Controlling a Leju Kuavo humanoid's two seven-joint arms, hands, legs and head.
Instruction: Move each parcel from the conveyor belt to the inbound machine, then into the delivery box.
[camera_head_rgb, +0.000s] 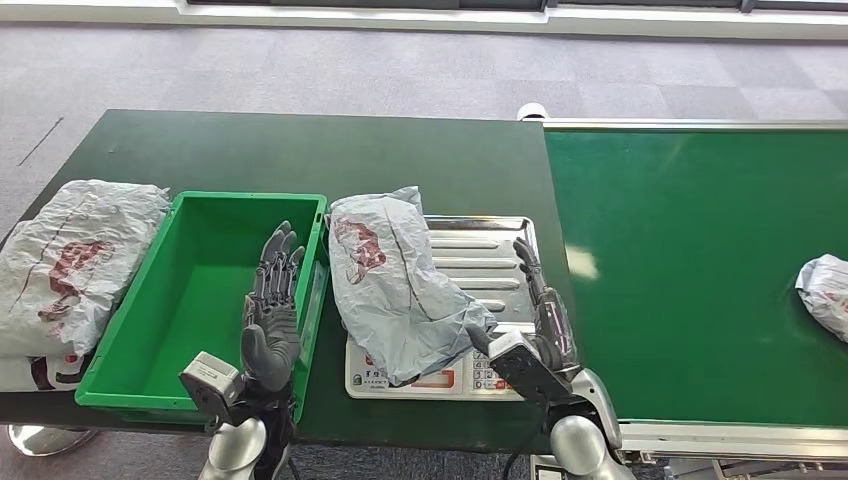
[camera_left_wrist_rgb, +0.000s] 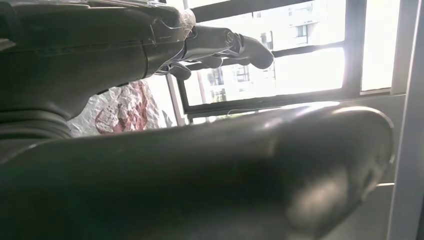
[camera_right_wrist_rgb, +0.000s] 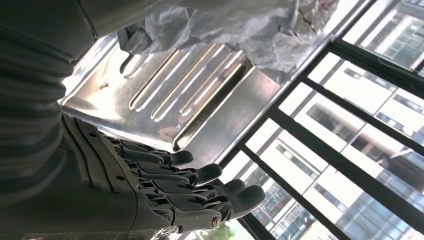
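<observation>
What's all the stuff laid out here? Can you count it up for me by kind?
Grey parcels: 4 (two left of the bin, one on the scale, one on the conveyor belt)
Green bins: 1
Weighing scales with a metal tray: 1
Conveyor belts: 1
Robot hands: 2 (left, right)
Total: 9

**Crinkled plastic, ribbed steel, matt green**

The parcel (camera_head_rgb: 400, 290) on the scale is wrapped in thin, crinkled grey plastic film with a faint sheen. The scale's tray (camera_head_rgb: 490, 262) is shiny ribbed metal. The bin (camera_head_rgb: 170, 310) at left is smooth, slightly glossy green plastic. The conveyor belt (camera_head_rgb: 690, 260) at right looks matt green; the table (camera_head_rgb: 300, 150) is dark matt green.
</observation>
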